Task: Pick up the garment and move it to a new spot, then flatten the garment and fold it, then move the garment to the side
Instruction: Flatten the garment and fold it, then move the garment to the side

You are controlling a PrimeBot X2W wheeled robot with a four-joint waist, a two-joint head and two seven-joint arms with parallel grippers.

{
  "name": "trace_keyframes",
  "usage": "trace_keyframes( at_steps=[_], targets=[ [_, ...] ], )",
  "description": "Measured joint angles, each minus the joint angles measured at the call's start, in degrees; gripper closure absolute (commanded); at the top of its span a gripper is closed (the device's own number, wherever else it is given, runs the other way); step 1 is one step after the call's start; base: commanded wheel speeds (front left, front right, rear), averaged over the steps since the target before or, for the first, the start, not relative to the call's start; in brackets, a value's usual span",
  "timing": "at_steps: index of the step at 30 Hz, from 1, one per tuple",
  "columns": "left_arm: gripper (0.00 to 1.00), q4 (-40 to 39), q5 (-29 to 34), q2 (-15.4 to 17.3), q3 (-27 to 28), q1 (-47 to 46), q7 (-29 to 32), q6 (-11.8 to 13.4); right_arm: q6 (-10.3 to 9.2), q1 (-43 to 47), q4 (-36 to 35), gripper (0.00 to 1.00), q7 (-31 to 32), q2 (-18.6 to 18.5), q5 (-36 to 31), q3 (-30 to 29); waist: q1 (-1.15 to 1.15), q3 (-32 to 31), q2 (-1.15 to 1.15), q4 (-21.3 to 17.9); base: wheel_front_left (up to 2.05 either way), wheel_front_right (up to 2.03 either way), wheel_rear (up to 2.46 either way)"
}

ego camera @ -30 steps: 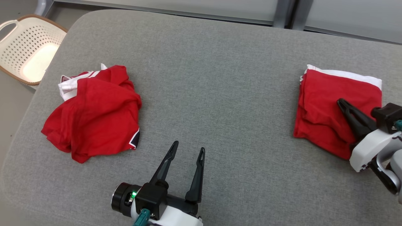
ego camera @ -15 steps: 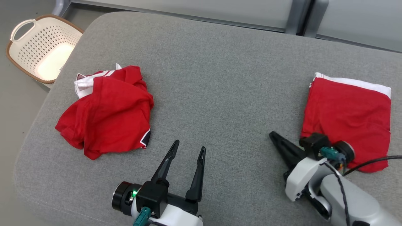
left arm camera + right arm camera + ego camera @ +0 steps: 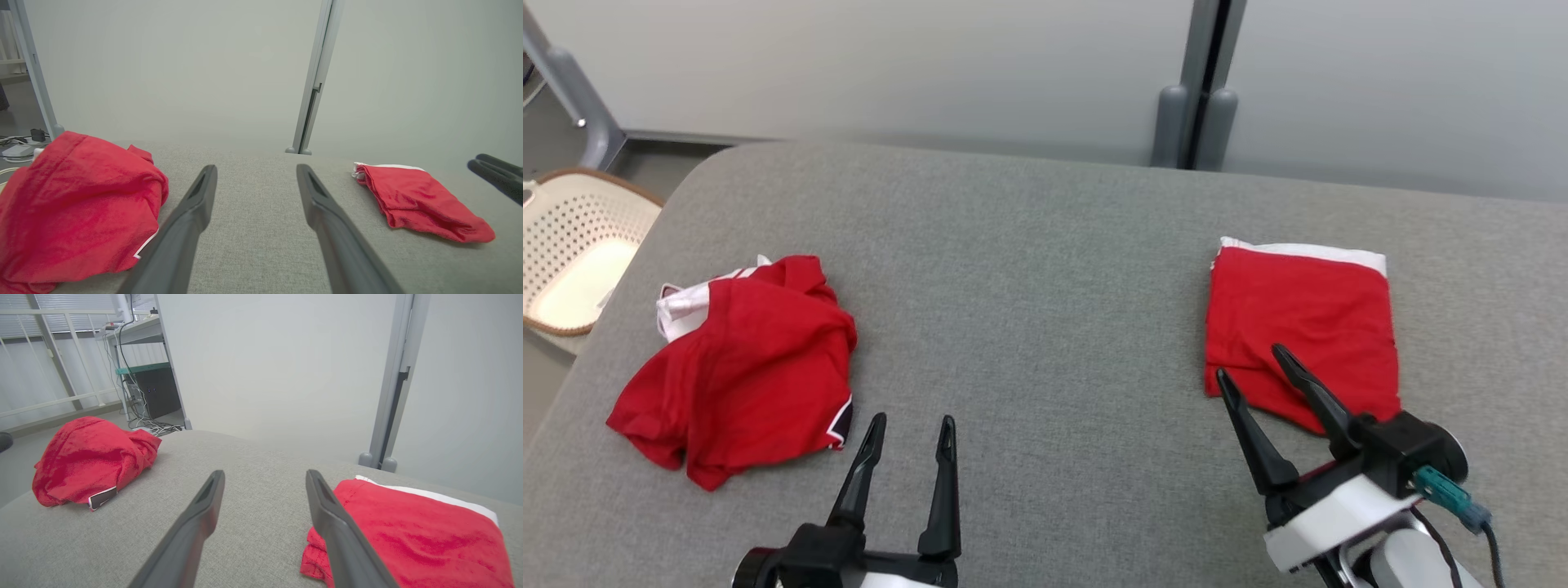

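My right gripper (image 3: 1248, 363) has let go of the folded garment (image 3: 1298, 318) and backed off, jaws apart; it lies right of the cushion's (image 3: 1045, 269) middle. Left gripper (image 3: 912, 420) jaws apart too. I'd take the crumpled garment (image 3: 743, 367), left edge, next.

Folded garment (image 3: 1298, 318) and crumpled garment (image 3: 743, 367) red with white; cushion (image 3: 1029, 286) grey.

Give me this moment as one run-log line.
folded garment: flat, right side, ungripped | right gripper: open, empty, at its near edge | left gripper: open, empty | crumpled garment: left side, untouched
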Motion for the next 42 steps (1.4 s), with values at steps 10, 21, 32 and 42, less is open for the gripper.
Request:
trace_keyframes(
  at_steps=[10,21,32,42],
  targets=[
    [0.00,-1.22,0.93,0.00,5.00,6.31,0.00,-0.53,-0.01,13.01,-6.59,0.00,0.00,2.98,-8.58,-15.89,0.00,-6.08,0.00,-6.70,0.00,0.00,0.00],
    [0.00,-2.19,5.81,-0.01,6.57,10.36,0.00,0.43,0.00,18.40,-7.14,0.00,0.00,5.14,-9.36,-18.55,0.00,-9.01,0.00,-9.83,0.00,0.00,0.00],
    [0.00,-1.98,6.16,0.00,8.28,11.37,0.00,0.05,0.00,19.36,-6.67,0.00,0.01,6.13,-9.05,-19.60,0.00,-10.65,0.00,-10.81,0.00,0.00,0.00],
    [0.00,-1.44,7.00,0.01,8.40,11.40,0.00,-0.52,0.00,19.46,-6.41,0.00,0.01,6.23,-9.05,-19.33,0.00,-10.77,0.00,-10.51,0.00,0.00,0.00]
  ],
)
